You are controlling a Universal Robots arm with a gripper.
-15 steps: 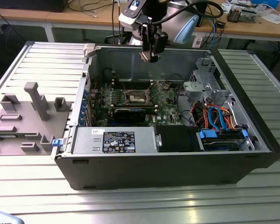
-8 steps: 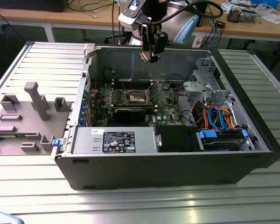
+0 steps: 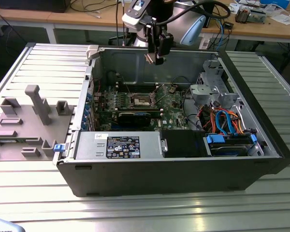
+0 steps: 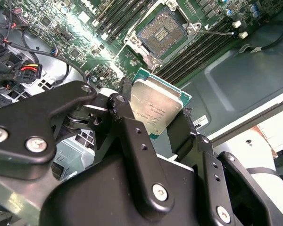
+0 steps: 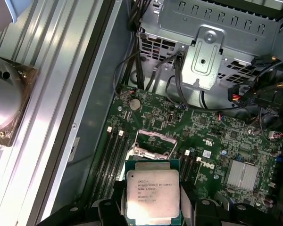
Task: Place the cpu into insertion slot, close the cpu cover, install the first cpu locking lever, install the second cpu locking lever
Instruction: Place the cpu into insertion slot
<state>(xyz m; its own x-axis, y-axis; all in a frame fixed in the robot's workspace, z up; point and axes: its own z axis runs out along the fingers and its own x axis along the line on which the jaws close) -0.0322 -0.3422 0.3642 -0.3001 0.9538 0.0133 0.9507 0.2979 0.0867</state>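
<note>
The cpu [image 4: 156,109], pinched between the fingers [image 4: 132,132], hangs above the open slot [image 4: 160,35] and should go down level and square.

Silver-grey cpu [image 5: 153,194] w/ green edge, green motherboard [image 5: 212,132], black end effector [image 4: 155,113].

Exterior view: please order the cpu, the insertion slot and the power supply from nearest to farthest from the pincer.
1. The cpu, held in the pincer above the open case.
2. The insertion slot, on the green motherboard down inside the case.
3. The power supply, along the case wall nearest the camera.
</note>
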